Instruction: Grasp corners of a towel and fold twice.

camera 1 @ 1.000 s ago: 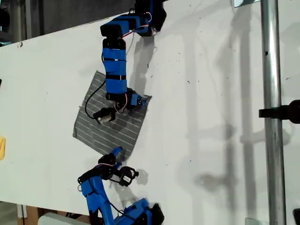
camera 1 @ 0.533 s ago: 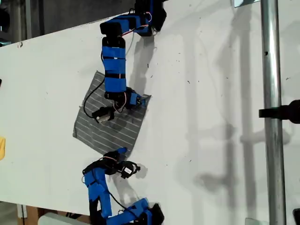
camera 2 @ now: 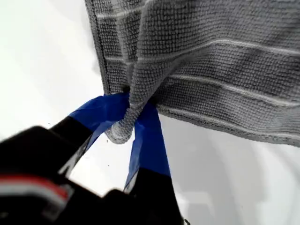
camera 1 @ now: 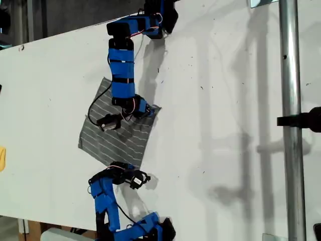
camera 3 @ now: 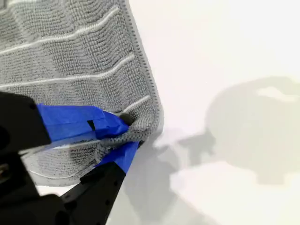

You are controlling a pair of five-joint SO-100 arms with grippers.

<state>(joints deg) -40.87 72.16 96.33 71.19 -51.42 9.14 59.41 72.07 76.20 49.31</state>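
Observation:
The grey striped towel (camera 1: 118, 143) lies flat on the white table (camera 1: 220, 100), turned like a diamond. My first gripper (camera 1: 150, 109) reaches in from the exterior view's top and is shut on the towel's corner (camera 2: 123, 131) at the exterior view's right; the cloth (camera 2: 225, 56) bunches between its blue fingers (camera 2: 149, 136). My second gripper (camera 1: 131, 167) comes from the exterior view's bottom and is shut on the towel's lowest corner (camera 3: 143, 125), pinching a fold of the towel (camera 3: 61, 56) between its blue pads (camera 3: 75, 119).
A metal pole (camera 1: 289, 75) with a black clamp (camera 1: 301, 120) crosses the exterior view's right side. A yellow object (camera 1: 1, 158) sits at that view's left edge. The first arm (camera 1: 122, 70) and its camera (camera 1: 107, 122) hang over the towel.
My second arm has swung its elbow rightward in the exterior view and its gripper has drawn in onto the lowest corner. My first arm has shifted slightly, tugging its corner.

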